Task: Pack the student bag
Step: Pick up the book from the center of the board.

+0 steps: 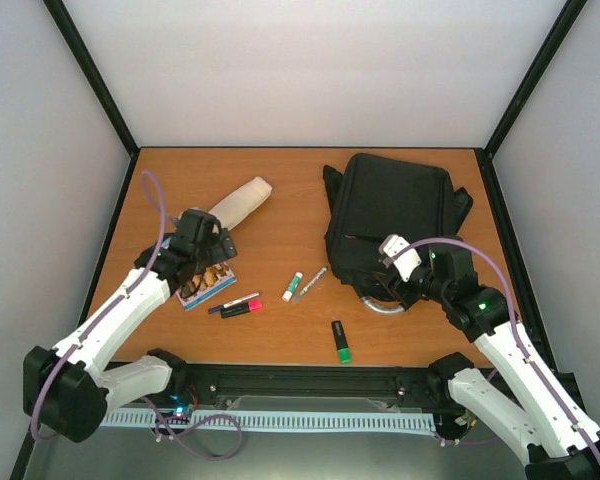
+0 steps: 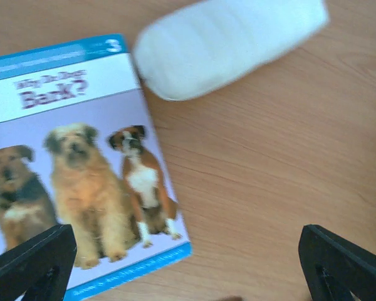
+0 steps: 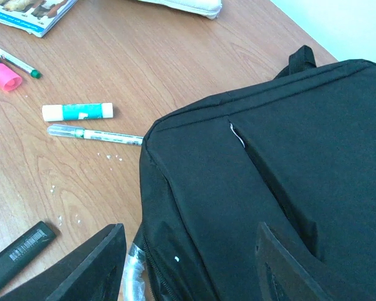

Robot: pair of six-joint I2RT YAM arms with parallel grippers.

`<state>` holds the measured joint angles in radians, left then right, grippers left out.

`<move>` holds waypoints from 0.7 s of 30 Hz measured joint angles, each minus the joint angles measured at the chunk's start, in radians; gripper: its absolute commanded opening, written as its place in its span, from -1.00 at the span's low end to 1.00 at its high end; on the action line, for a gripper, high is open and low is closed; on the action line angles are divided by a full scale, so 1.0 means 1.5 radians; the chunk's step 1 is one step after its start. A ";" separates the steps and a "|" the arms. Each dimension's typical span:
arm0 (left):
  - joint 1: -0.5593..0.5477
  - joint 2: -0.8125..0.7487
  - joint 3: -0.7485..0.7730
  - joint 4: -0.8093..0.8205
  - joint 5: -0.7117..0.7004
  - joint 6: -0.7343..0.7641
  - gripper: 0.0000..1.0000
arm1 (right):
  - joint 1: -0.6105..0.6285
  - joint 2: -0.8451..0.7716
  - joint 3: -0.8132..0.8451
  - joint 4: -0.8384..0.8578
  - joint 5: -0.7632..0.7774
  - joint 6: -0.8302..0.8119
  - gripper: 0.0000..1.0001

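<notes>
One student bag (image 1: 390, 215) lies flat, contents hidden; pouch (image 1: 242, 200) apart.

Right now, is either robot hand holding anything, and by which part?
Nothing is held. The left hand hangs open over the dog book; the right hand is open over the student bag.

I see a black student bag (image 1: 390, 220), a cream pouch (image 1: 242, 200), a blue-edged book (image 2: 81, 175) picturing tan dogs, and a green-capped black marker (image 1: 340, 341).
</notes>
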<state>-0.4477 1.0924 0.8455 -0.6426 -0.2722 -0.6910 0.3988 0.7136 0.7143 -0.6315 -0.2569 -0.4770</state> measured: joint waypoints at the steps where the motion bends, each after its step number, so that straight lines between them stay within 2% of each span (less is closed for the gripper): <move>1: 0.021 -0.003 -0.002 -0.007 -0.002 -0.008 0.99 | -0.001 -0.001 0.000 0.000 0.001 0.000 0.18; 5: 0.110 0.005 -0.011 -0.016 0.012 -0.029 0.99 | -0.004 -0.006 -0.003 0.000 0.002 -0.001 0.18; 10: 0.169 0.026 -0.041 -0.014 0.051 -0.044 0.97 | -0.005 -0.007 -0.003 0.000 0.001 -0.001 0.18; 16: 0.188 0.040 -0.107 0.025 0.128 -0.078 0.94 | -0.005 0.004 -0.005 0.000 0.002 -0.004 0.18; 21: 0.189 0.060 -0.104 0.034 0.143 -0.079 0.94 | -0.006 0.036 -0.006 0.001 0.010 -0.003 0.17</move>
<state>-0.1646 1.1824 0.6899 -0.5915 -0.0578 -0.8089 0.3897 0.7677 0.7048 -0.6308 -0.2424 -0.4816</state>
